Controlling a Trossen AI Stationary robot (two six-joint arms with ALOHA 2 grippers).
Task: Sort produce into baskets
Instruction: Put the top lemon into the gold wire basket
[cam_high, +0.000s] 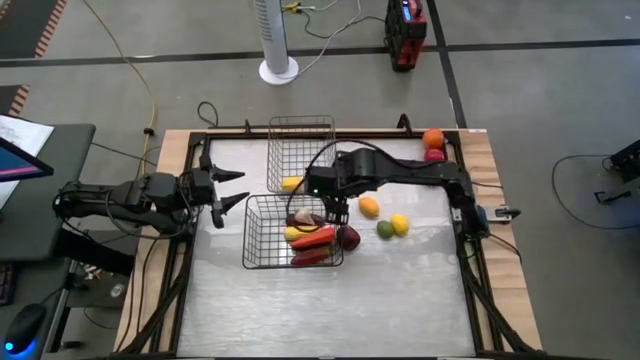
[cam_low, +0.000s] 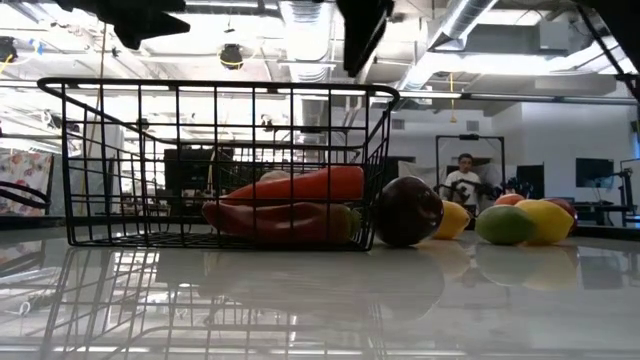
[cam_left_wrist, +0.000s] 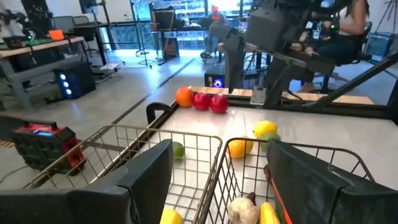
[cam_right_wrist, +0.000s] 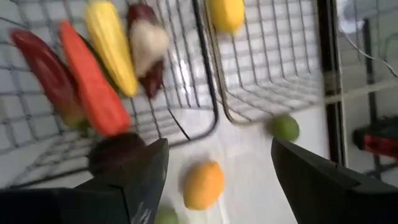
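Observation:
The dark wire basket (cam_high: 262, 243) holds a long yellow piece (cam_right_wrist: 112, 43), a long orange-red one (cam_right_wrist: 93, 87), a long dark red one (cam_right_wrist: 46, 68) and a pale bulb (cam_right_wrist: 149, 40). The silvery basket (cam_high: 300, 135) behind it holds one yellow fruit (cam_high: 291, 183). A dark purple fruit (cam_high: 348, 238) rests against the dark basket's right wall. My right gripper (cam_high: 340, 208) is open and empty above that wall, over an orange-yellow fruit (cam_right_wrist: 203, 183). My left gripper (cam_high: 232, 190) is open and empty, left of both baskets.
A green fruit (cam_high: 384, 229) and a yellow one (cam_high: 400, 224) lie right of the dark basket. An orange fruit (cam_high: 432, 138) and red ones (cam_high: 435, 155) sit at the far right corner. Another green fruit (cam_right_wrist: 285, 127) lies by the silvery basket. People show in the room beyond.

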